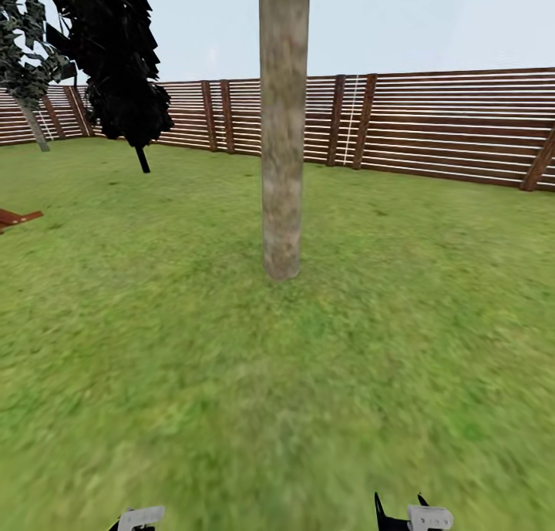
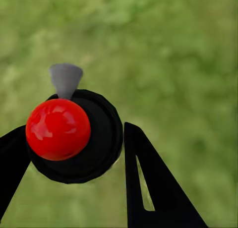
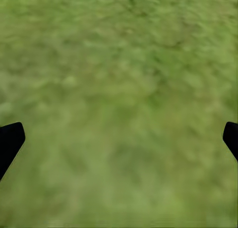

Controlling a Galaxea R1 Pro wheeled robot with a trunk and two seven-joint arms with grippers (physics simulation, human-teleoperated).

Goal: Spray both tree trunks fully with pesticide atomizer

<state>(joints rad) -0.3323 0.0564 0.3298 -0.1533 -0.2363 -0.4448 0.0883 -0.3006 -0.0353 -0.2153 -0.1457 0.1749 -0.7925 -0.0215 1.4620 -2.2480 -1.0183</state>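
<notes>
Left gripper [image 2: 74, 153] clamped on the pesticide atomizer [image 2: 74, 134], right gripper [image 3: 119, 139] spread wide and empty over grass [image 3: 119, 64]; best rolling nearer the upright tree trunk [image 1: 283, 130] ahead, then raising the nozzle squarely toward its bark.

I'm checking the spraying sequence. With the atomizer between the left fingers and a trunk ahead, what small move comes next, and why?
Probably raise the left gripper so the pesticide atomizer points at the tree trunk. The atomizer sits between the fingers over grass, and the bark ahead shows no whitish specks yet.
</notes>
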